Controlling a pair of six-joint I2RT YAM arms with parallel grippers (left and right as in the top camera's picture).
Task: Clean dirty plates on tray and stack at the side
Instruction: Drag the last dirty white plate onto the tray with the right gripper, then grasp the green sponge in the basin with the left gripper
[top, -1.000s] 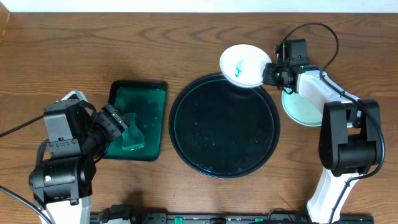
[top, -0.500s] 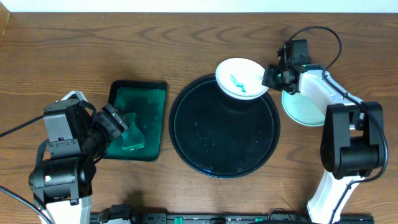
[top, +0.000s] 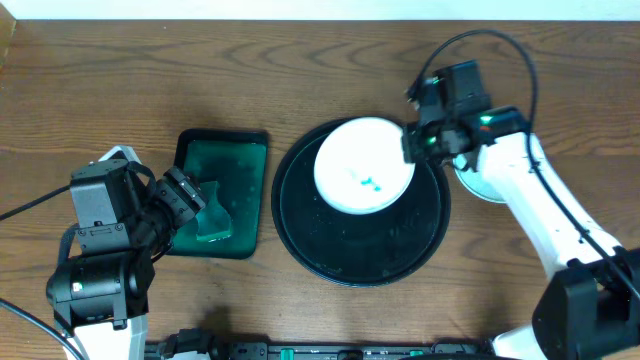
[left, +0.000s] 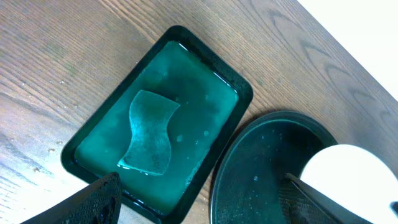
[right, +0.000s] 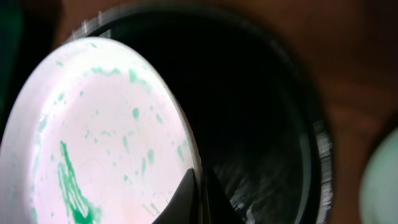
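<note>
From overhead, the tray (top: 345, 255) lies in the middle of the wooden surface (top: 120, 80). A dirty plate (top: 355, 160), white with a few teal smears near its centre, sits over the far half of the tray, its edge reaching past the tray's far rim. Whether it touches the tray floor cannot be told. The right gripper (top: 411, 144) is clenched on this plate's right edge, just above the tray's far right rim. A second plate (top: 478, 188), pale teal, rests on the surface just right of the tray and is partly covered by the right arm. Left of the tray and close beside it lies a dark green rectangular tray (top: 225, 140) with a green cloth (top: 213, 218) in it. The left gripper (top: 188, 198) hangs over the side of it farthest from the black tray.

In the left wrist view, the left gripper (left: 202, 180) is released, its fingers spread wide with nothing between them. The green tray (left: 244, 86) holds teal liquid, and the cloth (left: 149, 134) lies flat in it. The black tray (left: 261, 162) is at the lower right, and the dirty plate (left: 351, 177) is over it.

In the right wrist view, the right gripper (right: 194, 190) pinches the rim of the dirty plate (right: 99, 137), which is speckled with green and has a thicker squiggle at its lower part. The glossy tray (right: 249, 93) fills the space behind it. The second plate (right: 382, 180) shows as a pale blur beyond the tray's rim.
</note>
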